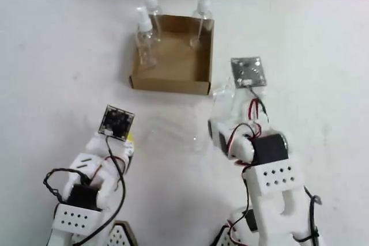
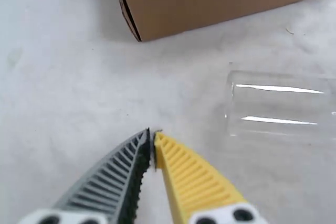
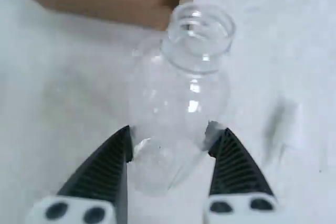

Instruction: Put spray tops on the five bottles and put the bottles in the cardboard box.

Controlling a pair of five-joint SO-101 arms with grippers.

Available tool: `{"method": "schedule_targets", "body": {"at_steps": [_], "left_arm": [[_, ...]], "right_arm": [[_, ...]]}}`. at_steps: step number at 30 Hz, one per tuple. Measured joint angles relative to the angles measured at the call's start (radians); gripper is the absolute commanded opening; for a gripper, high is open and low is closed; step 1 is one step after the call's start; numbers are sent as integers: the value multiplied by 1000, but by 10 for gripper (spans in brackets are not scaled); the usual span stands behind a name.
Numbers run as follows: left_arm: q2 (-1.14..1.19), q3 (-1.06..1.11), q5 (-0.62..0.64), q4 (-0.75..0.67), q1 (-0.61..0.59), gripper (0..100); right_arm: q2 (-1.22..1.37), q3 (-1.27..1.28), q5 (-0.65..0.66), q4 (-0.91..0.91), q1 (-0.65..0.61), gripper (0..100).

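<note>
Right pincer (image 3: 170, 132) holds a clear bottle (image 3: 184, 93) by its lower body, one black finger pressed on each side, jaws about as wide as the bottle. The bottle's threaded neck is open and points away from the wrist toward the cardboard box (image 1: 170, 83). In the high view this bottle sits just beside the box's near right corner, outside it. Can't tell whether its base touches the tabletop (image 1: 57, 56). Left pincer (image 2: 153, 136) is narrow, grey and yellow tips meeting with nothing between them, low over bare tabletop in front of the box's near left corner. A second clear bottle (image 2: 278, 106) lies on its side on the tabletop, near the left pincer but apart from it, short of the box front and between the two arms. Its neck end is cut off at the frame edge, so cap status is unknown. Three bottles with white spray tops stand upright in the box: one at back left (image 1: 154, 15), one at front left (image 1: 145, 47), one at back right (image 1: 199, 27). The back-left and front-left bottles stand close together; the back-right one is well apart from them. The box is open at the top and sits mid-tabletop beyond both arms.
</note>
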Motion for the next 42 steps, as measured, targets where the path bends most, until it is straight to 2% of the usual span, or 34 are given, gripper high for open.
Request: {"method": "schedule_targets", "body": {"at_steps": [6, 12, 19, 21, 29, 33, 38, 42], "left_arm": [[0, 0, 0, 0, 0, 27], [0, 0, 0, 0, 0, 27], [0, 0, 0, 0, 0, 28], [0, 0, 0, 0, 0, 28], [0, -3, 38, 0, 0, 28], [0, -69, 83, 55, 0, 28], [0, -181, 94, 146, 78, 28], [0, -287, 140, 209, 166, 28]], "right_arm": [[137, 15, 106, 150, -5, 15], [396, 29, 138, 84, -5, 29], [549, 28, 140, -43, -6, 299], [549, 31, 140, -44, 0, 323], [445, 31, 77, -6, 26, 323], [321, 32, 66, 32, 152, 303], [192, 32, 63, 61, 342, 135], [155, 34, 63, 61, 466, 138]]}}
